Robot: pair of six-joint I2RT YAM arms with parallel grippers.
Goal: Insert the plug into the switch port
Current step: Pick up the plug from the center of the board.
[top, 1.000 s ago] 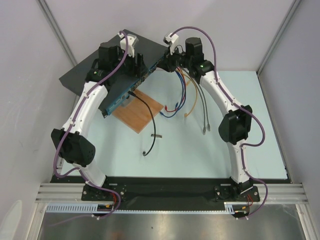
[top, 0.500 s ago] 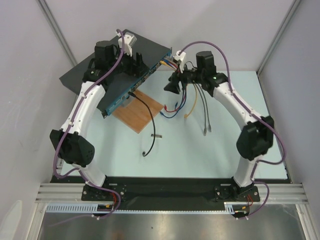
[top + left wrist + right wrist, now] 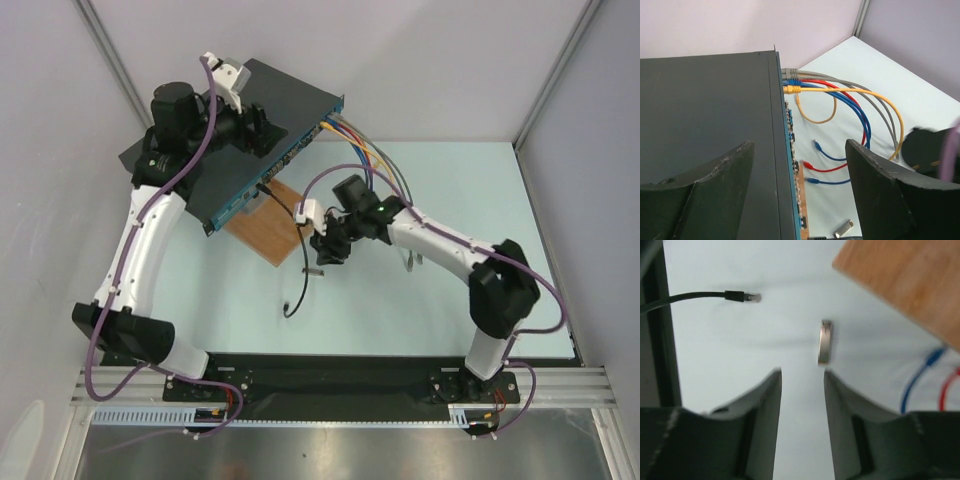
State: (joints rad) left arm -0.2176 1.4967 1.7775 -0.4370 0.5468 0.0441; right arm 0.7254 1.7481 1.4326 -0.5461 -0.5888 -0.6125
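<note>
The switch (image 3: 235, 150) is lying at the far left of the table (image 3: 480, 200), its blue port face turned toward the middle, so the ports are being kept open to both arms. The left gripper (image 3: 799, 144) is being held over the switch's dark top near that front edge. Its fingers (image 3: 720, 185) are spread wide with nothing between them, so the box is probably about to be steadied rather than lifted.

The right gripper (image 3: 802, 372) is being pointed down at the bare table beside the wooden board (image 3: 278, 228), its jaws parted and empty. The plug (image 3: 745, 297), on the loose end of the black cable (image 3: 690, 296), is lying on the table ahead and to one side of that gripper, apart from it. This suggests a pickup is being lined up. A small metal piece (image 3: 825, 342) is lying nearer the fingertips.

Several ports at the far end are being occupied by coloured cables (image 3: 791, 82). One nearer the middle appears to be taken by the black cable's other end. The remaining ports are too small to be judged.
</note>
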